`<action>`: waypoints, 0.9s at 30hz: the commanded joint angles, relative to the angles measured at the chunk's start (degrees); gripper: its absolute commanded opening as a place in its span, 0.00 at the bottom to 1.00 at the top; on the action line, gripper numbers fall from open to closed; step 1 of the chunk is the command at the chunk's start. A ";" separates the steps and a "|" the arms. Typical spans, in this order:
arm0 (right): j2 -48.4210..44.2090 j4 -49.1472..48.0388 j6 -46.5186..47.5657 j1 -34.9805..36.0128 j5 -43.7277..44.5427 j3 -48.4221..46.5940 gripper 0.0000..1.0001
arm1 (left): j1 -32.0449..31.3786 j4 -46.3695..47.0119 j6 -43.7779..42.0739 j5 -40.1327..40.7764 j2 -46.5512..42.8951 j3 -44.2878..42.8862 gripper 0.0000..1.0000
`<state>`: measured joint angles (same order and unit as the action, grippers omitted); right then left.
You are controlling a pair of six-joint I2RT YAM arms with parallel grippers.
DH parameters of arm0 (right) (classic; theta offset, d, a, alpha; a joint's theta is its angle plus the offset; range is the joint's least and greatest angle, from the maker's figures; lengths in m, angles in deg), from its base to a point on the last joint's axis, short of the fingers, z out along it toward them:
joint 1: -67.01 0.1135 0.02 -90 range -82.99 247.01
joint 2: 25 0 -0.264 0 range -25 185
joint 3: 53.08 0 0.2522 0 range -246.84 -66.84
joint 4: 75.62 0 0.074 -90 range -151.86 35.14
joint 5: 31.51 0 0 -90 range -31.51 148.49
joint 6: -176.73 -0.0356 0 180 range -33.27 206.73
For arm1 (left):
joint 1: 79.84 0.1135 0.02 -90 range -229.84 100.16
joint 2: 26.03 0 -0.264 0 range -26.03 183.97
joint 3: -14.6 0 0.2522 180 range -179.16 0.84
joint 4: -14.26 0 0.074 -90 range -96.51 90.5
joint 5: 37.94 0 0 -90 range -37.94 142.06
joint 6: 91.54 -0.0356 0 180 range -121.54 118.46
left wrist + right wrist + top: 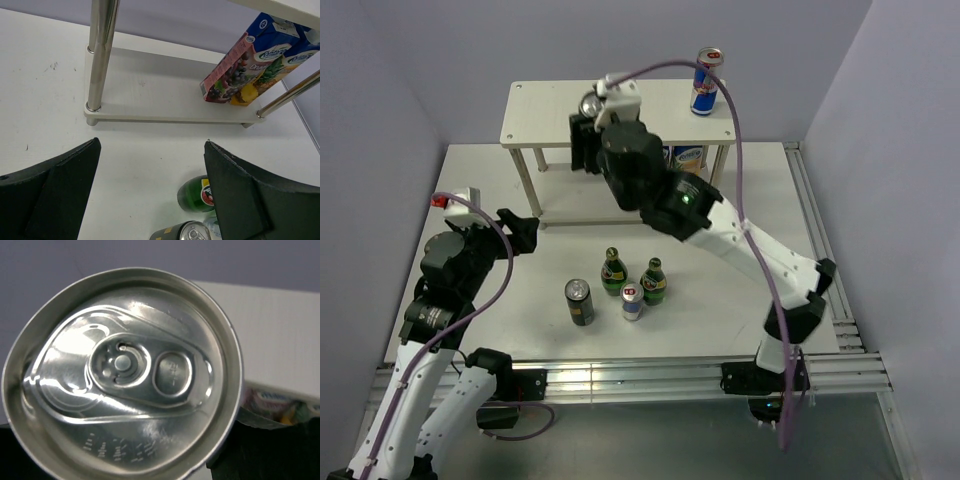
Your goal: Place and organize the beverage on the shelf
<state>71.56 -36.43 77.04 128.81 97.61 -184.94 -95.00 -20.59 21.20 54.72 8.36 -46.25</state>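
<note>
My right gripper [587, 135] is shut on a can [590, 103] over the left-middle of the shelf's top board [545, 110]. The can's silver lid [120, 375] fills the right wrist view, and its body is hidden. A blue-and-silver can [705, 85] stands on the top board at the right. On the table stand a black can [579, 302], two green bottles [613, 272] [653, 282] and a second blue-and-silver can [633, 300]. My left gripper [517, 228] is open and empty to the left of them. Its view shows one bottle [192, 195] and the black can [182, 232].
Two juice cartons [250, 65] stand at the right of the shelf's lower board [150, 95], also seen under the right arm [686, 156]. A metal shelf post [102, 50] rises ahead of my left gripper [152, 145]. Purple walls close in at the back and both sides.
</note>
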 commanded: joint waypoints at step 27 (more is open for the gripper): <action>25.08 -10.84 7.85 -14.42 -17.14 -27.71 0.00 | 1.62 0.51 -0.15 0.33 -0.82 -0.90 0.92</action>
<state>97.54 -39.82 83.27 115.87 80.38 -209.16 -93.87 -21.29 21.22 55.77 7.86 -46.25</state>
